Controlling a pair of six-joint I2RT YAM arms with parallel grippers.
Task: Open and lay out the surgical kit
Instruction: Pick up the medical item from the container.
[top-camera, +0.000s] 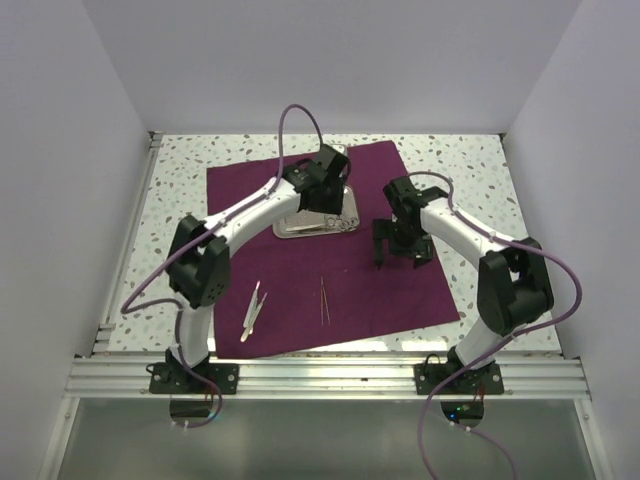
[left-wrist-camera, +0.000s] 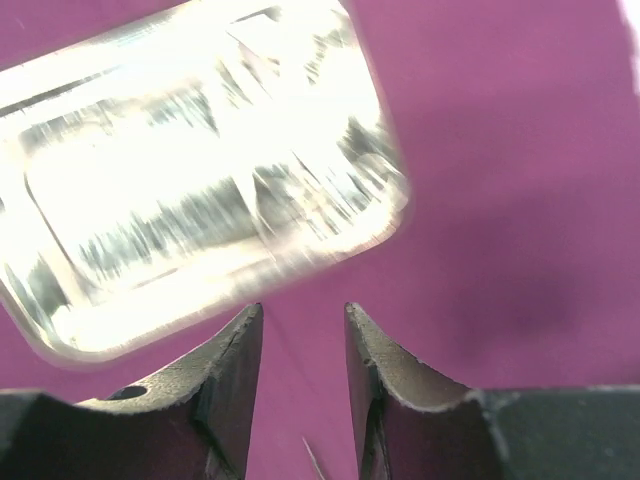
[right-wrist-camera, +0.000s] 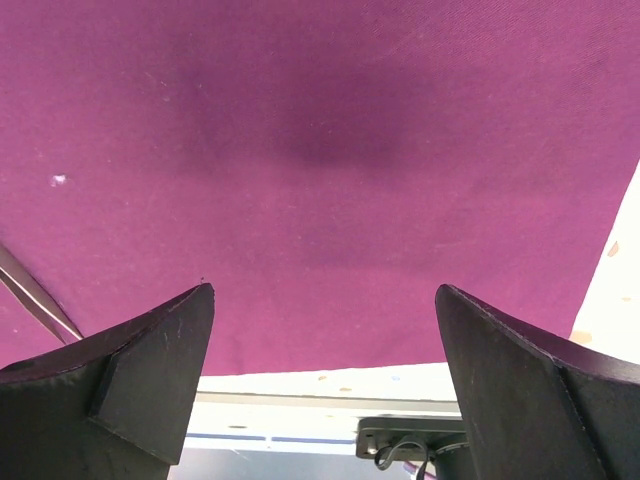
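White walls box in a speckled table (top-camera: 180, 170), and the plum cloth (top-camera: 380, 290) lies spread flat on it. On the cloth sits the tray (top-camera: 290, 232), the mark for everything else. Ring-handled scissors (top-camera: 342, 223) lie at the tray's right end, as far as the top view shows. Nearer the arms than the tray, thin tweezers (top-camera: 323, 298) lie on the cloth. To the near left of the tray, two more slim tools (top-camera: 254, 308) lie side by side.

The left gripper (left-wrist-camera: 303, 312) hangs just off a long edge of the tray. Its fingers stand a narrow gap apart with bare cloth between them, grasping nothing at the tips. A thin sliver shows low between them, too small to name. The right gripper (right-wrist-camera: 325, 290) hovers over cloth to the right of the tray, spread wide and empty.

The scissors look light, stiff and slick on polished steel, so they will likely skate under a careless pinch. The rings or the pivot seem the best hold, taken from straight above. The tray may slide on the soft cloth if nudged.
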